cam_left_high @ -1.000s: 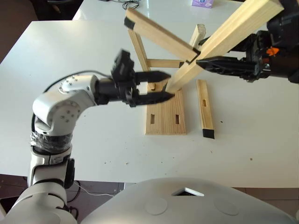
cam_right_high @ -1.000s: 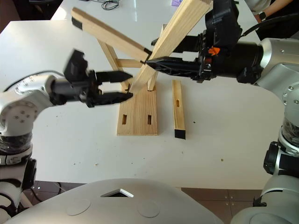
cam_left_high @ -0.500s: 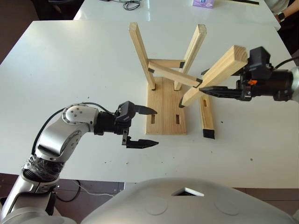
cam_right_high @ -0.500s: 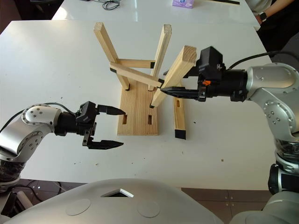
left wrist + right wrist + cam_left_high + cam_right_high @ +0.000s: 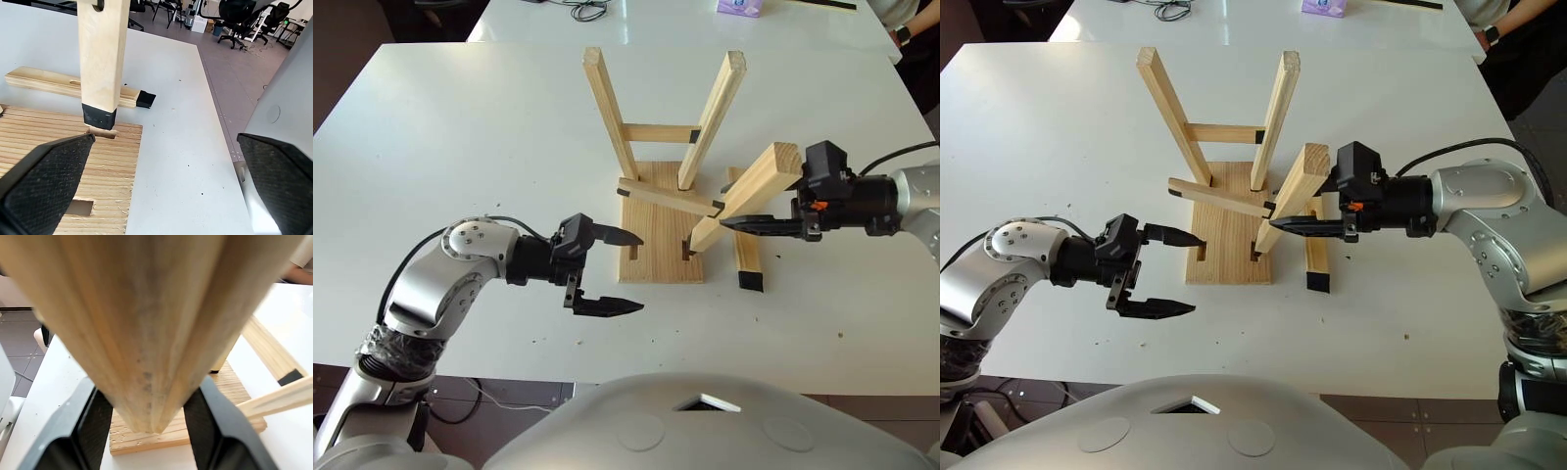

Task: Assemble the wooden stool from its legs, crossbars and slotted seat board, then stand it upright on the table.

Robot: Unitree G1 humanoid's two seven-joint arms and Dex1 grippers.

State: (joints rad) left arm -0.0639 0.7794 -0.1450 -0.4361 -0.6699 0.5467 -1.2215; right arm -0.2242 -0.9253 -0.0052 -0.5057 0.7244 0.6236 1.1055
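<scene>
The slotted seat board point(image 5: 656, 235) lies flat mid-table. Two legs point(image 5: 607, 113) stand in its far slots, joined by a crossbar point(image 5: 656, 133). My right gripper point(image 5: 1295, 217) is shut on a third leg point(image 5: 752, 191), which tilts to the right with its black foot at the near right slot point(image 5: 100, 131). A crossbar point(image 5: 668, 196) sticks out leftward from that leg. A loose leg point(image 5: 745, 253) lies just right of the board. My left gripper point(image 5: 639, 271) is open near the board's front left corner, holding nothing.
A purple box point(image 5: 739, 7) and cables point(image 5: 579, 9) sit on the far table. The white table point(image 5: 460, 127) has bare room to the left and along the front edge point(image 5: 803, 343).
My right gripper lowered the tilted leg and its crossbar down onto the board, foot reaching the near right slot. My left gripper pulled back from the board to the front left, then held still.
</scene>
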